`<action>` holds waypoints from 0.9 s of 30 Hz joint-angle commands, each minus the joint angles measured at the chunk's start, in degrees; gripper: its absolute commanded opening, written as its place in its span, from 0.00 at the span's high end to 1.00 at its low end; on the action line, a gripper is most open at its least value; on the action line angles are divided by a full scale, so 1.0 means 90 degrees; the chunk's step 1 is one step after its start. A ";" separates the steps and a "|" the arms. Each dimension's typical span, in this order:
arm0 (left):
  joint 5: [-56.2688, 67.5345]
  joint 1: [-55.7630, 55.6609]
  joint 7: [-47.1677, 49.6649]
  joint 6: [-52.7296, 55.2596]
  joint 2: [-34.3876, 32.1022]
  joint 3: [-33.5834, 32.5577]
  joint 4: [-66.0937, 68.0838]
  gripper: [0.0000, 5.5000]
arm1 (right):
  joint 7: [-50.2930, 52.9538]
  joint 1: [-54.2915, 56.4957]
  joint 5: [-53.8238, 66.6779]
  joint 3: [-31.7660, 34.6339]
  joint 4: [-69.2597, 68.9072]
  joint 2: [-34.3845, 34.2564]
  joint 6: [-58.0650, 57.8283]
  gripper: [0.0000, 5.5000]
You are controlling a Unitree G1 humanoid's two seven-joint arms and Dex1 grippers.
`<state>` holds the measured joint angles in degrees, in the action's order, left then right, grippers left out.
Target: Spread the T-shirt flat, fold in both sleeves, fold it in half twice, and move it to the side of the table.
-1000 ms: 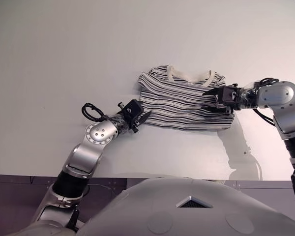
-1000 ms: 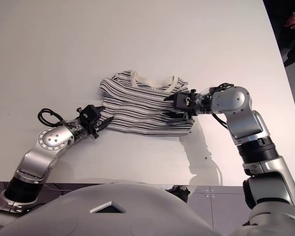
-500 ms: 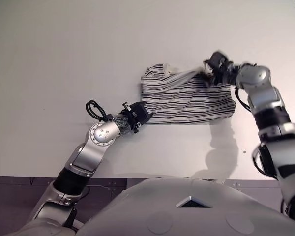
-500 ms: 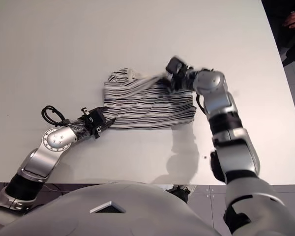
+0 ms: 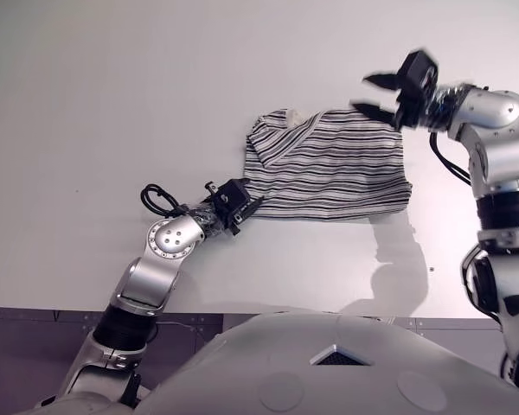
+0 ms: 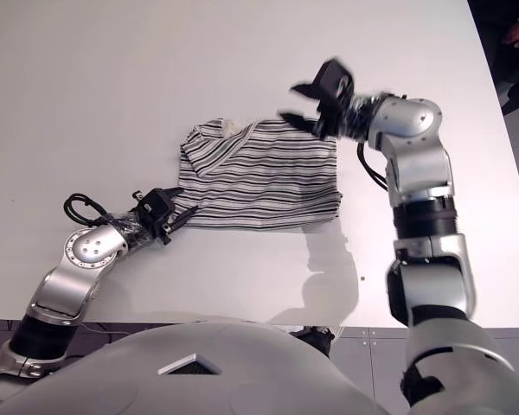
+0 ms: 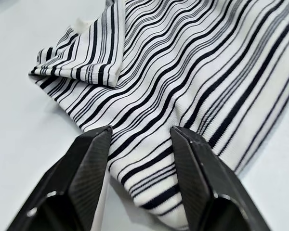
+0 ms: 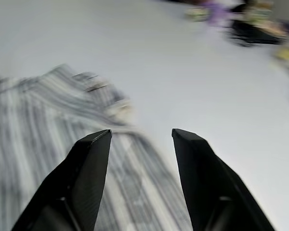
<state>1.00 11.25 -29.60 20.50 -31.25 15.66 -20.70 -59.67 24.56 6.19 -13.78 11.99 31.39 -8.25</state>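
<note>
White table [image 5: 112, 104], matte, one item of stock upon it.

Item: striped T-shirt [image 5: 333, 169], lying right of the table's middle, well in from every edge. Roughly rectangular block of cloth; stripes level across the near part, slanting on a flap laid over the far-left part. Cream collar [image 5: 292, 115] peeping out at the far-left corner. No sleeve on show as a separate flap.

Left gripper [image 7: 142, 132]: low on the table at the shirt's near-left corner. Jaws parted, one finger to each side of the hem corner, cloth between them but not pinched.

Right gripper [image 5: 365, 93]: raised above the table, just beyond the shirt's far-right corner. Jaws spread wide, nothing held.

Step in hand, by judgement: one of the folds in half, probably the first, with sleeves apparently tucked in and a top layer laid over. Neither gripper holding cloth, hence a regrasp stage between folds.

Next move, by judgement: closing of the left jaws on the near-left corner; lowering of the right gripper to a matching corner on its own side; both corners carried across together for edges in line. Care needed against dragging the lower layers over the smooth surface.

Hidden or hard to make out:
- number of layers in the block;
- both sleeves, covered by the folded cloth;
- whether the left gripper's lower finger lies under the hem or merely beside it;
- collar in the right wrist view, reduced to a pale smear.
</note>
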 commanded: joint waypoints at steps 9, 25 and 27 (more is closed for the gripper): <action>-0.0440 0.0149 -0.0687 0.0608 -0.0231 0.1107 -0.0290 0.59 | 0.0150 -0.0473 -0.0574 -0.1128 -0.1035 -0.0706 0.0003 0.58; -0.0897 -0.0678 -0.0655 0.0843 -0.1038 0.0853 -0.0792 0.59 | 0.0216 -0.1541 -0.2095 -0.1940 -0.1862 0.0604 0.0817 0.58; -0.1076 -0.0721 -0.0822 0.0327 -0.1183 0.1027 -0.0371 0.59 | 0.0230 -0.1462 -0.2105 -0.1968 -0.1772 0.0560 0.0847 0.58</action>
<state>-6.63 5.36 -35.45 27.74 -40.40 23.30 -27.10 -57.00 11.36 -10.57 -30.17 -6.21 36.37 0.00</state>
